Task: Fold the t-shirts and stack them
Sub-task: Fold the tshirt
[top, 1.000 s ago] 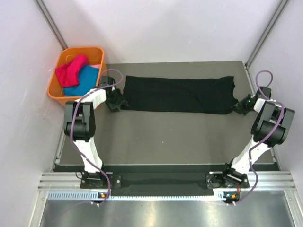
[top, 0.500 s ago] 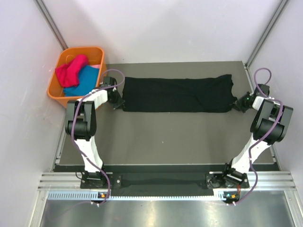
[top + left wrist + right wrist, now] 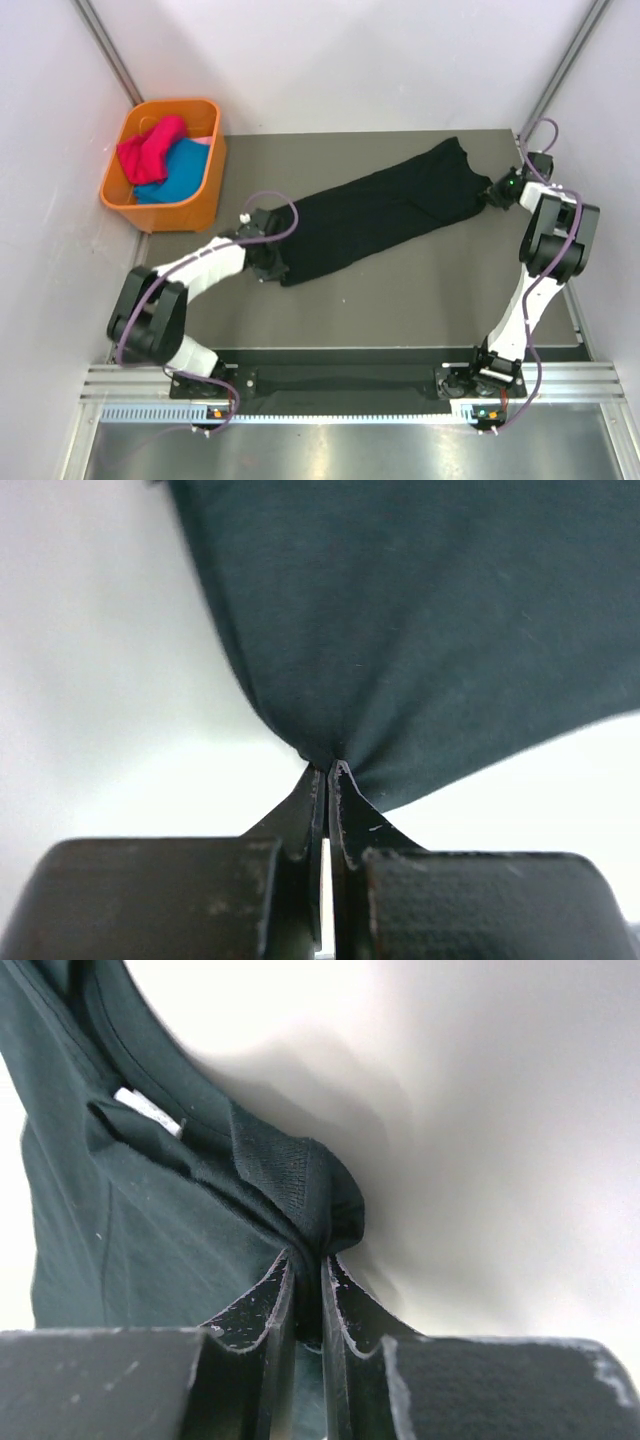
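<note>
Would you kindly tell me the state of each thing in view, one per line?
shirt: folded into a long strip, stretched diagonally over the table, pinched at both ends.
left gripper: shut on the shirt's near end.
right gripper: shut on the shirt's collar end.
bin: upright, holding a red cloth on a blue cloth.

Even, bright overhead light filled the top view, shadows soft. Both wrist views were overexposed, backgrounds washed white, near edges blurred.
</note>
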`<state>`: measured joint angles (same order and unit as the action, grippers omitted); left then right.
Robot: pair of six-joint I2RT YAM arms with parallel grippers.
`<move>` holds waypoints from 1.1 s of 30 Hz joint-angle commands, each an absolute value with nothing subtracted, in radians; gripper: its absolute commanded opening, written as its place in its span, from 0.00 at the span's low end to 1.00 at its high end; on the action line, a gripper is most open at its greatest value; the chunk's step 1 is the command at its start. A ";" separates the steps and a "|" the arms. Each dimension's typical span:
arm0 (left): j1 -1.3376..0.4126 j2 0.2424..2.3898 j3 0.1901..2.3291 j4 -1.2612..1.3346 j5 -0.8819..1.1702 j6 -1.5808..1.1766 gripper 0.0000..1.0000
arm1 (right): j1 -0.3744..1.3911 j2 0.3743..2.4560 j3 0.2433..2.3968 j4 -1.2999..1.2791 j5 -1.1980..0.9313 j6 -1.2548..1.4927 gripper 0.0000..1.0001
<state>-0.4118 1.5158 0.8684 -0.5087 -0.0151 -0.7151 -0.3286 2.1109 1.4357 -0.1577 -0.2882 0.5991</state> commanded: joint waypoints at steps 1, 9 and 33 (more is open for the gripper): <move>-0.529 1.382 0.772 -0.549 -0.080 -0.873 0.00 | -0.288 2.154 1.522 -0.055 -0.276 0.650 0.03; -0.836 1.314 0.672 -0.465 -0.167 -1.172 0.00 | -0.250 2.328 1.722 0.020 -0.255 0.741 0.03; -0.609 1.584 1.287 -0.768 0.141 -0.428 0.77 | -0.225 2.437 1.839 -0.021 -0.393 0.673 0.35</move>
